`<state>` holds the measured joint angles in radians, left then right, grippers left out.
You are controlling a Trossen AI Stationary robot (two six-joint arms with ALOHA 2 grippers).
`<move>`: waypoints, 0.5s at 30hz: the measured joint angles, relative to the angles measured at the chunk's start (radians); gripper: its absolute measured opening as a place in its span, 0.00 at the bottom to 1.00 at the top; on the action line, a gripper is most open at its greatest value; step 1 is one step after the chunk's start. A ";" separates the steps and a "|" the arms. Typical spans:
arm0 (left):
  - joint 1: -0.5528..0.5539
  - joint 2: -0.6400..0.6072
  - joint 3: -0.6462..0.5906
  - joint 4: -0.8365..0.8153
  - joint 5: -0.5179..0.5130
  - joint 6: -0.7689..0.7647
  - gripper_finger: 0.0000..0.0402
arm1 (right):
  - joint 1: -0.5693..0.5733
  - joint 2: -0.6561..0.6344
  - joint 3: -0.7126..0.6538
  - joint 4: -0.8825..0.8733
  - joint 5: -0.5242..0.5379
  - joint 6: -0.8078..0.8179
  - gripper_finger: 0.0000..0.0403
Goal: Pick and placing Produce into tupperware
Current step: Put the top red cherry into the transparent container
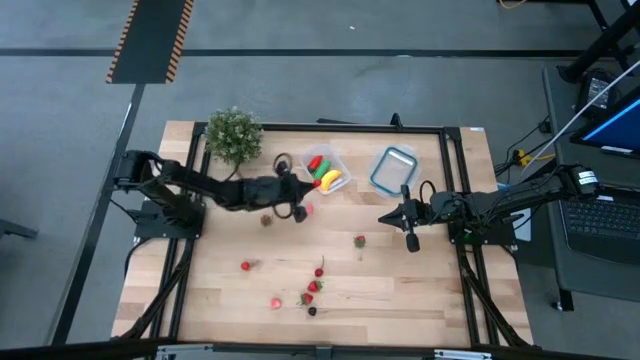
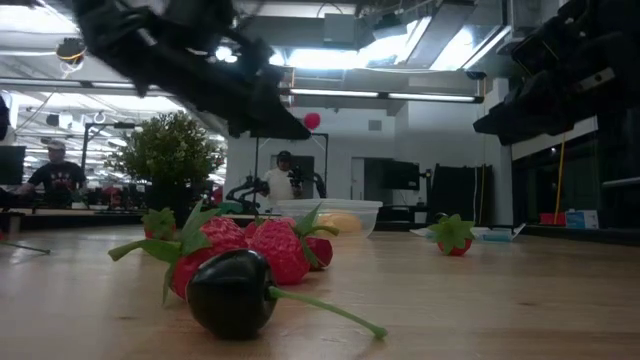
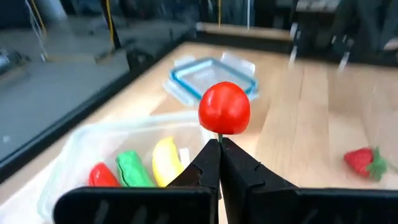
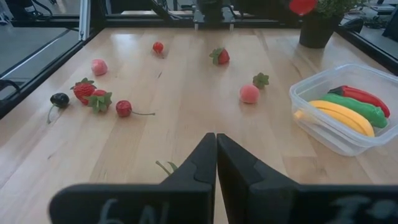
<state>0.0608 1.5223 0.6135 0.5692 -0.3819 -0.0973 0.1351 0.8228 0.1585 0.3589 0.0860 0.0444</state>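
Left gripper [image 3: 219,149], centre of the high view just below and left of the tupperware [image 1: 326,170], is clamped on the thin stem of a red cherry [image 3: 224,107] — fruit rides above the fingertips, off the bench [image 1: 400,290]. In the left wrist view the tub sits lower left, already holding a banana [image 3: 165,158], a green oblong piece [image 3: 131,169] and a red pepper [image 3: 101,175].

Right gripper [image 4: 216,155] waits at right-centre of the high view, fingers together, nothing in it, below the blue-rimmed container [image 1: 393,168].

Still loose on the bench: a strawberry [image 1: 360,241] mid-frame, a small cluster of berries [image 1: 312,290] lower centre, another red piece [image 1: 246,265] to the lower left, and a pink one [image 1: 306,209] just beside the left gripper. Potted plant [image 1: 234,134] sits upper left.

Risks from here, as I judge it:
- Grip is on the stem only, so the cherry can swing or slip out on a quick move and roll off across the bench.
- Letting go before the fruit is over the tub drops it on the rim or outside — it looks not yet over the opening.
- The tub is light; a low approach could nudge or tip it and spill the contents.
- The blue-rimmed container is close by and is the wrong target.
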 joint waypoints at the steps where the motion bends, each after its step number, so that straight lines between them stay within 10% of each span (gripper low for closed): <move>1: 0.016 0.000 0.027 -0.059 0.023 -0.001 0.00 | 0.000 0.000 0.000 -0.003 0.000 0.000 0.04; 15: 0.231 -0.001 0.250 -0.468 0.416 0.001 0.00 | 0.000 0.000 0.000 -0.020 0.000 0.002 0.04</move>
<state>0.2918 1.5215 0.8632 0.1014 0.0346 -0.0967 0.1349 0.8230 0.1585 0.3386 0.0860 0.0465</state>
